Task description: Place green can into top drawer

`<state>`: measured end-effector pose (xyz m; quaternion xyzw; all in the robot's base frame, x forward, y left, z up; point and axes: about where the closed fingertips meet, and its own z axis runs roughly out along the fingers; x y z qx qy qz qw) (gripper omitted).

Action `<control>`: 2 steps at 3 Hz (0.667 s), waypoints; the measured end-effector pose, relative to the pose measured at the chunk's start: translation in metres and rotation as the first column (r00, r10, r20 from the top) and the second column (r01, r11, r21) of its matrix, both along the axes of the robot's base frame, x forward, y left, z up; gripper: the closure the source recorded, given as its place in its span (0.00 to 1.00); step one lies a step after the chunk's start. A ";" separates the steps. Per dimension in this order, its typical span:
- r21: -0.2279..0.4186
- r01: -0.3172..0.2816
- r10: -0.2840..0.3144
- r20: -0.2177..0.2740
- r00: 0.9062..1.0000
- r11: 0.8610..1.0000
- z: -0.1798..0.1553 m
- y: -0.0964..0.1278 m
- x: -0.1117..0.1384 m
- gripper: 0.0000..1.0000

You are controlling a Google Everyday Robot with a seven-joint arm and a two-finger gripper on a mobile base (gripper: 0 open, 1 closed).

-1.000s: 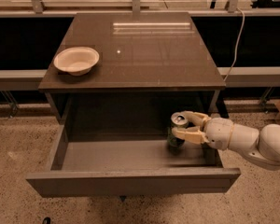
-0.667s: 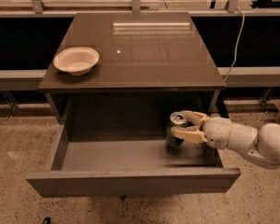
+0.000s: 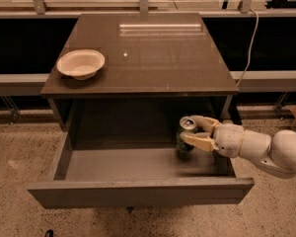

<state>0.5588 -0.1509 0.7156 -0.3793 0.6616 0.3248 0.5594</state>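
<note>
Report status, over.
Tool opening around green can, inside open top drawer, right side. Can upright. Nothing in the way; bowl up on tabletop.

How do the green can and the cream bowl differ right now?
The green can is dark, tall and narrow; the bowl is pale, wide and shallow. The can is inside the top drawer, at its right; the bowl sits on the tabletop. The gripper is letting go of the can; the bowl is free. Both are upright.
</note>
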 end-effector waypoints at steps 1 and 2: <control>0.001 -0.003 0.003 0.000 1.000 1.000 0.000 0.002 0.000 0.00; 0.001 -0.004 0.004 0.000 1.000 1.000 0.000 0.002 0.000 0.00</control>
